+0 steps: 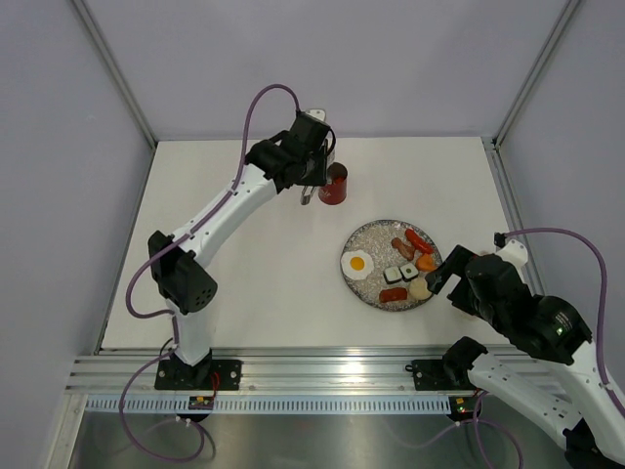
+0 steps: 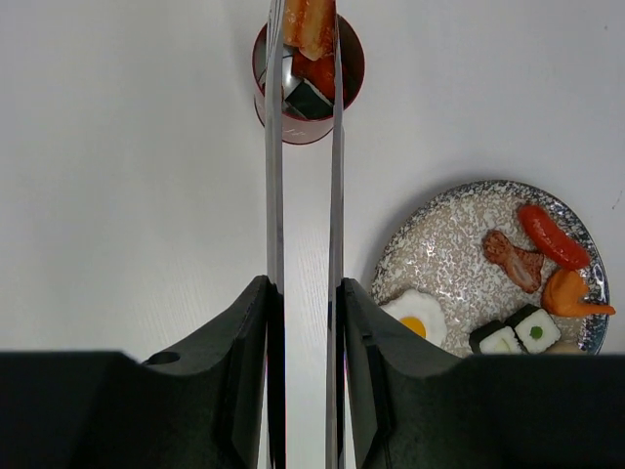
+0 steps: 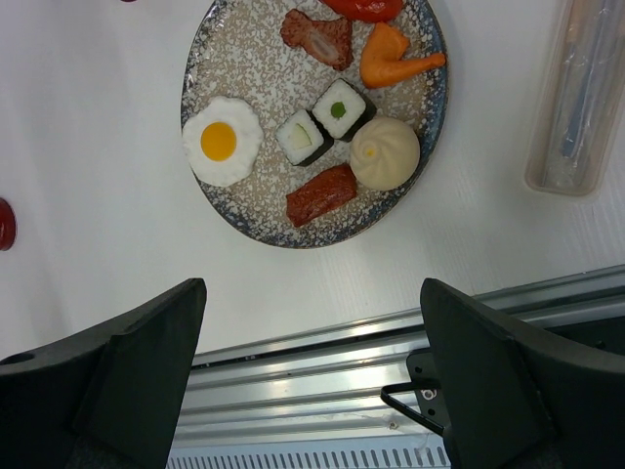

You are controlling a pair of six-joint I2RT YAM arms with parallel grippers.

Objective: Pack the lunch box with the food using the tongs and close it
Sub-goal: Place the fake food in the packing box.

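My left gripper (image 2: 305, 293) is shut on the tongs (image 2: 274, 176), whose two silver arms run straight ahead between its fingers. The tong tips pinch a reddish-orange food piece (image 2: 311, 24) right over the open red lunch box (image 2: 344, 83), which stands at the back of the table (image 1: 334, 184). A sushi roll (image 2: 310, 99) and a red piece lie inside it. More food sits on the speckled plate (image 3: 244, 73): fried egg (image 3: 223, 142), two sushi rolls (image 3: 305, 137), bun (image 3: 385, 153), sausage (image 3: 322, 193), carrot (image 3: 391, 54). My right gripper (image 3: 312, 322) hangs open and empty near the plate's front edge.
The metal rail (image 3: 322, 381) of the table's near edge lies right under my right gripper. A clear plastic tube-like piece (image 3: 576, 98) lies right of the plate. A small red rounded shape (image 3: 5, 223) shows at the left edge of the right wrist view.
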